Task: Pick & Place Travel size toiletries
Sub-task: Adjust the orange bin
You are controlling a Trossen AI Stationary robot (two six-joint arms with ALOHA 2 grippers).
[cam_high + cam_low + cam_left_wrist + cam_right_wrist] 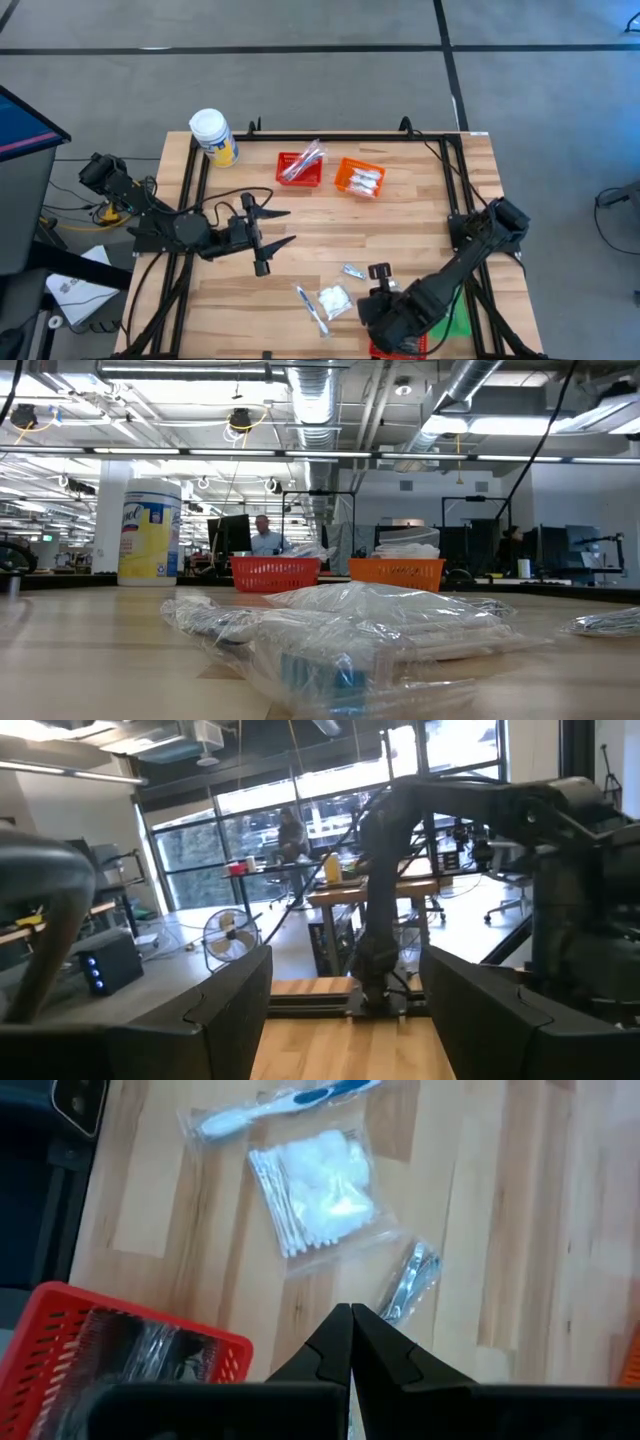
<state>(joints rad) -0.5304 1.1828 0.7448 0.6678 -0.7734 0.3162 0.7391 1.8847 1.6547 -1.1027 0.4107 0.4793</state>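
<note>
Wooden tabletop (420, 230) filling the centre of the high view. Left gripper (268, 232) at centre left, jaws wide and empty, well apart from the loose items. Right gripper (372, 292) at lower centre, jaws pinched together, holding nothing. Just to its left, at bottom centre: cotton-swab packet (334, 299), wrapped toothbrush (310, 307) with its long axis running diagonally, small silver packet (353, 271) just above. Right arm clearly nearer; probably the one to reach, after opening.
</note>
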